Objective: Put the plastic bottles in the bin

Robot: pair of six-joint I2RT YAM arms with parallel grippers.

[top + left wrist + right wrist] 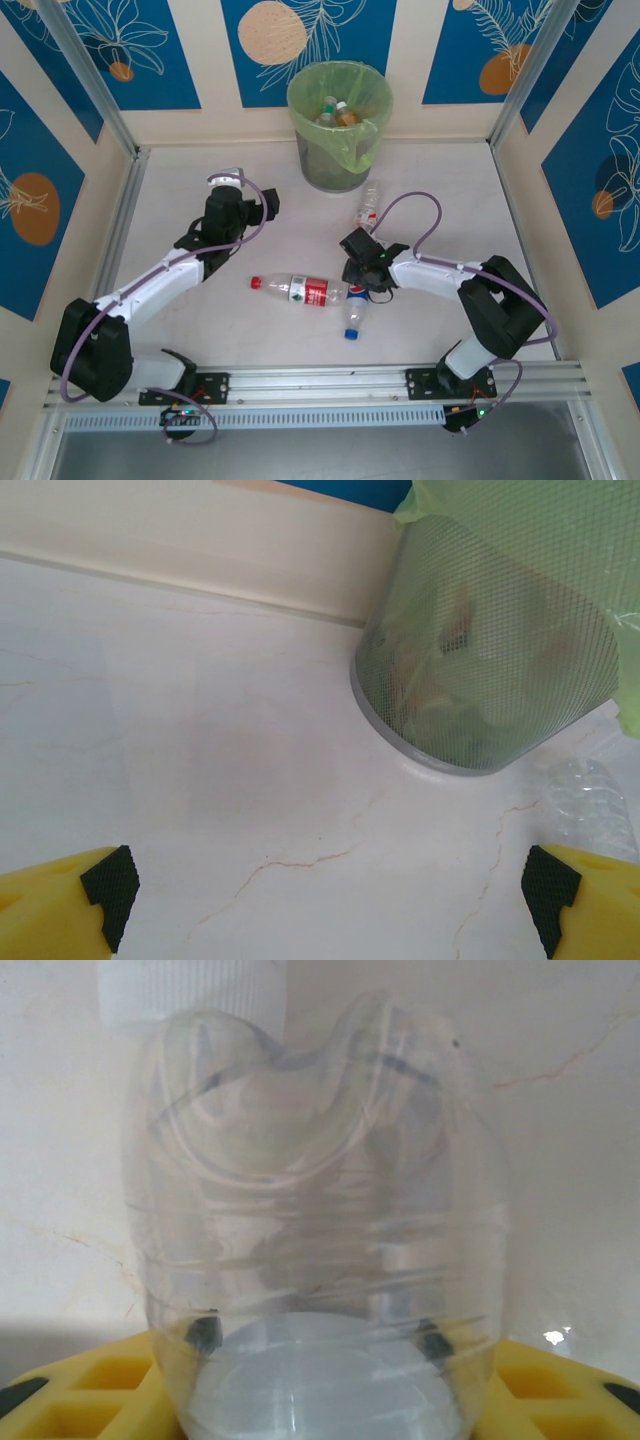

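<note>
Clearing is partly complete. At least two bottles [338, 110] already sit inside the bin [335, 165], which stands at the far middle of the table [200, 330]. Three are left on the table: a red-capped bottle [300, 290] lying near the centre, a blue-capped bottle [354, 318] just beside it, and a third bottle [370, 205] near the bin's foot.

The right gripper [318, 1355] has its fingers either side of a clear dented bottle [320, 1210]. Firm clamping cannot be confirmed, nor which of the three it is. The left gripper [330, 895] stands wide apart, holding nothing, near the bin's mesh wall.

The table is white and marble-patterned with faint veins. Blue panels [110, 40] printed with leaves and orange discs line the enclosure, between cream strips and metal posts.
</note>
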